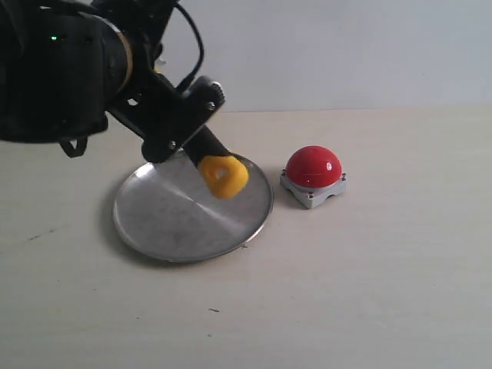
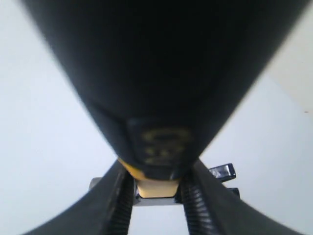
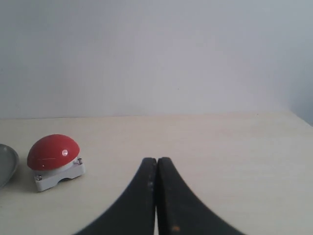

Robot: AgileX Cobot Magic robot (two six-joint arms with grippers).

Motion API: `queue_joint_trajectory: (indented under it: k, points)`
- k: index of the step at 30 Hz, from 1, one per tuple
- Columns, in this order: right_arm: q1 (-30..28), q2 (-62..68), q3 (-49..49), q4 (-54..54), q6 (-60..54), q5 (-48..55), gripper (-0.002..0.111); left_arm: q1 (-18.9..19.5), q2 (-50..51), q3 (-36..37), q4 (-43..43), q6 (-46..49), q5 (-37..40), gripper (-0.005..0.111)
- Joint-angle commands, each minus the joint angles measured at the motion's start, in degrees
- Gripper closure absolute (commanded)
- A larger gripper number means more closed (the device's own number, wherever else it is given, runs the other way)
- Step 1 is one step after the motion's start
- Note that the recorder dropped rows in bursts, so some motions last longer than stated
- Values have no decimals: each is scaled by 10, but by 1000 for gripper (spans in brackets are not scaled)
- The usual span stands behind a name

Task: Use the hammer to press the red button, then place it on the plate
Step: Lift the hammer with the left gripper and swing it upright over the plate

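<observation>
My left gripper (image 1: 178,127) is shut on the hammer (image 1: 223,176) and holds it over the far part of the round silver plate (image 1: 165,227). The yellow looped end of the handle points out toward the front right. In the left wrist view the dark handle (image 2: 156,98) fills most of the frame between the fingers (image 2: 203,200), with the metal head (image 2: 222,172) beyond them. The red button (image 1: 314,167) on its grey base sits to the right of the plate, apart from the hammer. My right gripper (image 3: 156,160) is shut on nothing, some way from the red button (image 3: 52,152).
The pale wooden table (image 1: 369,292) runs to a white wall behind. The plate's rim (image 3: 6,165) shows at the edge of the right wrist view. The right arm is out of the exterior view.
</observation>
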Motion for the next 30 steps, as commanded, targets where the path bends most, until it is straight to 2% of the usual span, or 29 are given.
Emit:
queue_joint_trajectory:
  k: [1, 5, 7, 10, 13, 17, 25, 30]
  points:
    - [-1, -3, 3, -7, -9, -9, 108, -95, -32, -4, 45, 11, 32, 107]
    - [-1, -3, 3, 3, -1, -69, 108, -163, -39, -4, 62, 15, 47, 107]
    - [-1, -3, 3, 36, 29, -125, 108, -185, -39, 7, 98, 13, 57, 107]
    - [-1, -3, 3, 100, 103, -167, 108, -198, -39, 36, 180, -19, 61, 107]
    - [-1, -3, 3, 103, 138, -145, 108, -198, -39, 59, 225, -41, 62, 107]
    - [-1, 3, -6, 103, 146, -129, 108, -189, -39, 74, 233, -41, 62, 107]
    - [2, 155, -78, 100, 163, -124, 108, -158, -39, 73, 233, -20, 58, 107]
    - [78, 323, -195, 63, 137, -62, 108, -127, -39, 73, 233, -9, 45, 107]
